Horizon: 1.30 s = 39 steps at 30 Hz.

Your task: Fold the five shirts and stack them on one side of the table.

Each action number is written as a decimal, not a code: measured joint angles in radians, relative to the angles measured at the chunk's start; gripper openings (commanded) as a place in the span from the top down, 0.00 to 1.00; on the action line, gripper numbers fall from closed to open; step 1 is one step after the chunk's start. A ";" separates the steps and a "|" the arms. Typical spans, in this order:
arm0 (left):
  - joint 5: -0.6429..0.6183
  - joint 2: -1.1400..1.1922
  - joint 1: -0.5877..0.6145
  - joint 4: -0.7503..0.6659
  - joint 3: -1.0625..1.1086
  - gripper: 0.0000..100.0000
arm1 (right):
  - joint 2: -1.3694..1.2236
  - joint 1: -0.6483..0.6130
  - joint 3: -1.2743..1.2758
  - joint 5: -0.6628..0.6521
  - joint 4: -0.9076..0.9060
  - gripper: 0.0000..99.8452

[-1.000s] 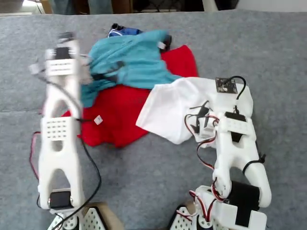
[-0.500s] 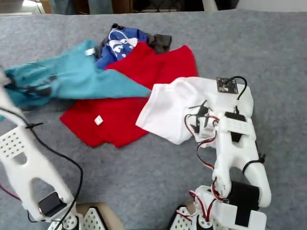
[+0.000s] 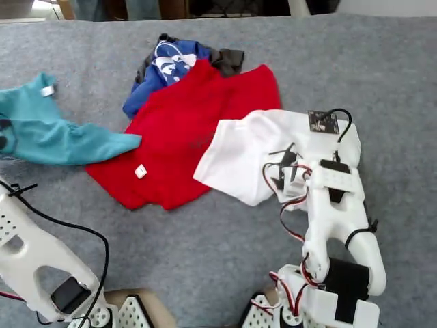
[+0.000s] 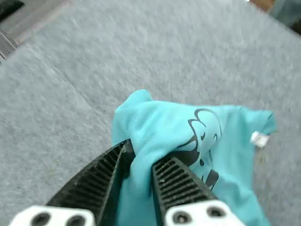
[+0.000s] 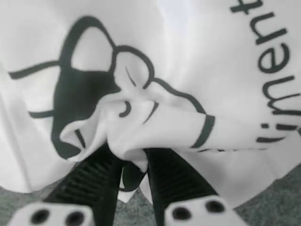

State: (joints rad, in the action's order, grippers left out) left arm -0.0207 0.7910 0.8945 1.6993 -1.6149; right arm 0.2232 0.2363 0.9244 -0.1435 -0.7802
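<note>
Table (image 3: 382, 82): grey felt-like cover, running to all edges of the high view but the top.

Teal shirt (image 3: 61, 133) at 9 o'clock, drawn out long, its narrow tip touching the red shirt (image 3: 177, 143).

Red shirt spread flat at centre, with a small white tag near its 8 o'clock corner.

Blue shirt (image 3: 164, 65) bunched at 12 o'clock, partly under the red's far edge. Dark grey shirt (image 3: 231, 58) just beside it, toward 1 o'clock.

White shirt (image 3: 235, 160) toward 3 o'clock of centre, lapping over the red's edge.
</note>
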 measured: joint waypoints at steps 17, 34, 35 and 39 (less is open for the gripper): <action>-0.029 -0.057 -0.238 0.054 0.130 0.69 | 0.000 0.000 0.000 0.000 0.000 0.98; -0.018 0.043 -0.862 -0.063 0.468 0.68 | 0.000 0.000 0.000 0.000 0.000 0.98; -0.018 0.077 -0.864 -0.089 0.473 0.68 | 0.000 0.000 0.000 0.000 0.000 0.98; -0.060 0.213 -0.864 -0.160 0.476 0.68 | 0.000 0.000 0.000 0.000 0.000 0.98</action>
State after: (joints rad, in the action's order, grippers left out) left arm -0.0806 1.0042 0.0307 1.5397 -1.1393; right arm 0.2232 0.2363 0.9244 -0.1435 -0.7802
